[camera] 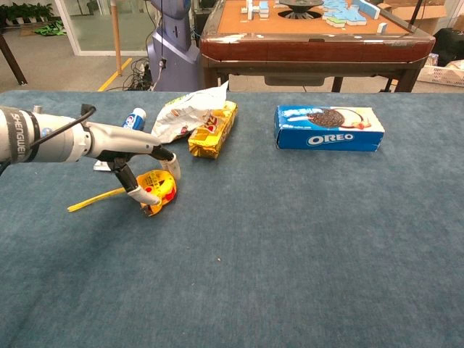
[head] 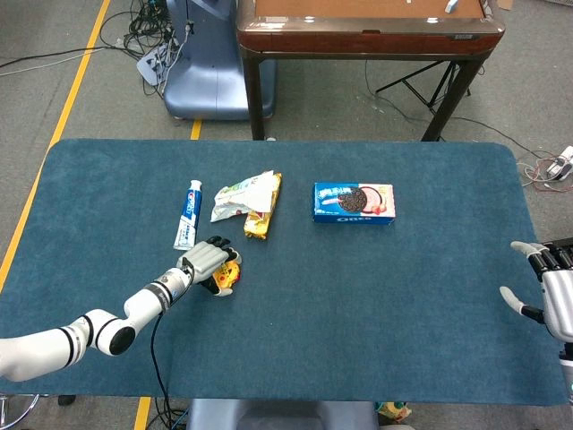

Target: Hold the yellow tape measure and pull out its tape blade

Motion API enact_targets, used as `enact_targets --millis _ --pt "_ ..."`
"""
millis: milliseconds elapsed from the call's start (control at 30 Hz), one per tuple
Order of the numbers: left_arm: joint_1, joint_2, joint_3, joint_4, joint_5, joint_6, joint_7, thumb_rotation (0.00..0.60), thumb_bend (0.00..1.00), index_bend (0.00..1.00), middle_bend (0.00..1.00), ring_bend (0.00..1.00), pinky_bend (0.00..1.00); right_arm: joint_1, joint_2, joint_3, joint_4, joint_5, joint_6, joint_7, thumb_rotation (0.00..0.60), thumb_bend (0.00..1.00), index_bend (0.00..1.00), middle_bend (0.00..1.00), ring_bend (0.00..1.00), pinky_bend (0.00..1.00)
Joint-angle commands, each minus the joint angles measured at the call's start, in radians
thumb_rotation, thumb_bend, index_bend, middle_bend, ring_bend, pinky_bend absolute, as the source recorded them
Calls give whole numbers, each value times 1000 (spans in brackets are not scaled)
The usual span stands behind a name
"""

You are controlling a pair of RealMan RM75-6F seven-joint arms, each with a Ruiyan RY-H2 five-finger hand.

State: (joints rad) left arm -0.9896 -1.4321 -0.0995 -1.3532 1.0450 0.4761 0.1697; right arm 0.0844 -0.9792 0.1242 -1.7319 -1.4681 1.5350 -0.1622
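Observation:
The yellow tape measure (camera: 158, 190) lies on the blue table cloth, left of centre, with a short length of yellow blade (camera: 94, 201) sticking out to the left. My left hand (camera: 141, 163) reaches over it from the left. The thumb presses the case's near side and the fingers (camera: 174, 167) curl over its top and far side, so the hand grips the case. In the head view the left hand (head: 204, 263) covers only part of the tape measure (head: 227, 278). My right hand (head: 548, 291) hovers at the table's right edge, fingers spread, holding nothing.
A toothpaste tube (head: 189, 213) lies just behind the left hand. A crumpled snack bag (camera: 190, 109) and a yellow packet (camera: 213, 129) sit behind the tape measure. An Oreo box (camera: 329, 127) lies further right. A brown table (head: 367, 31) stands beyond the far edge.

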Motion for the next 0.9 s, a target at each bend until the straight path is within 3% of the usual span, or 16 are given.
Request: enact_targets --millis 33,367,533,600,667,767,900 --pt "1 33 26 -36 -25 15 18 503 208 255 249 0 0 2 -4 -1 1 -3 -2 -1 600 266 290 344 276 411" --pt "34 118 82 -131 -40 61 34 472 205 257 252 0 0 13 -15 -2 -7 -17 -10 -16 600 266 290 344 276 411" --pt "76 150 104 -169 -7 131 37 409 205 252 252 0 0 13 -19 -6 -18 -26 -6 -24 600 266 290 344 276 411" --pt "97 141 107 -166 24 179 40 463 205 242 252 0 0 11 -19 -8 -20 -29 -5 -25 600 266 290 344 276 411" --pt "114 132 108 -163 49 217 44 561 205 227 252 0 0 10 -18 -9 -21 -31 -2 -24 600 266 290 344 276 411" --pt "139 115 108 -158 81 273 52 600 205 213 252 0 0 7 -15 -10 -21 -33 3 -21 600 265 290 344 276 411" --pt "163 86 106 -150 104 335 84 600 205 206 252 1 0 3 -13 -12 -18 -34 4 -14 600 266 290 344 276 411"
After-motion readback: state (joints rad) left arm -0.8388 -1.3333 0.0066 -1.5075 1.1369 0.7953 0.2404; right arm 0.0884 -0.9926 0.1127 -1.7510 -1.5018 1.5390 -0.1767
